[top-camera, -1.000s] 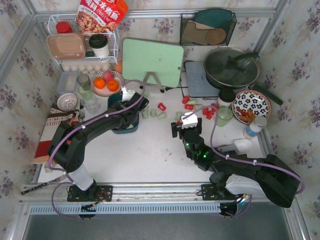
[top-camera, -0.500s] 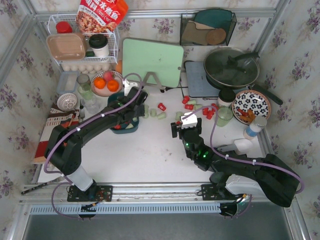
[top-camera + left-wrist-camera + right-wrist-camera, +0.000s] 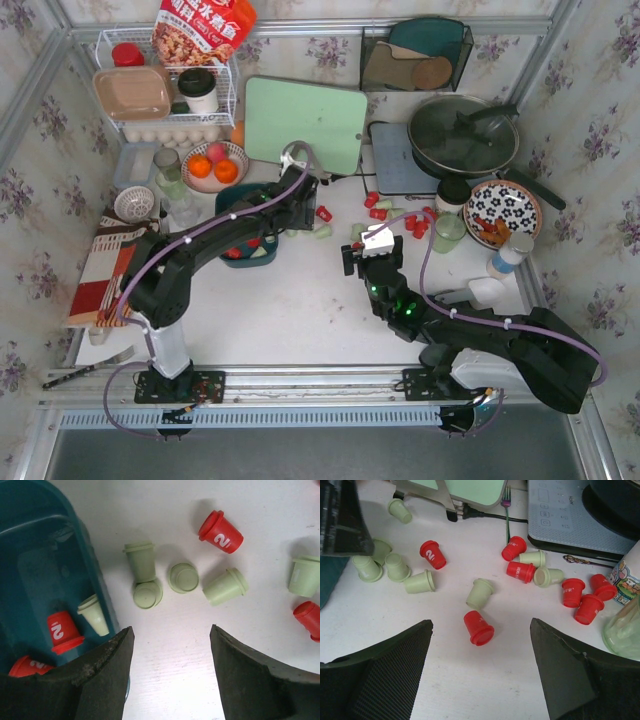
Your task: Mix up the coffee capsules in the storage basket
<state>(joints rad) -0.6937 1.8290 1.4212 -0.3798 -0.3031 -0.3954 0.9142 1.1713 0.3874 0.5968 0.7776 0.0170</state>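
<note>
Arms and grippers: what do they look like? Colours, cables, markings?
The left arm and right arm are black, each with a lilac cable along it and a pale grey link near its base. The right arm carries green lights and a white wrist block. The left gripper and right gripper have broad dark fingers.

The coffee capsules [image 3: 220,531] are smooth plastic, a little shiny. The storage basket [image 3: 30,510] is shiny plastic too. The white tabletop [image 3: 170,680] looks dull and smooth. The left pincer [image 3: 171,628] has dull black fingers [image 3: 100,680], rough, maybe rubber.
</note>
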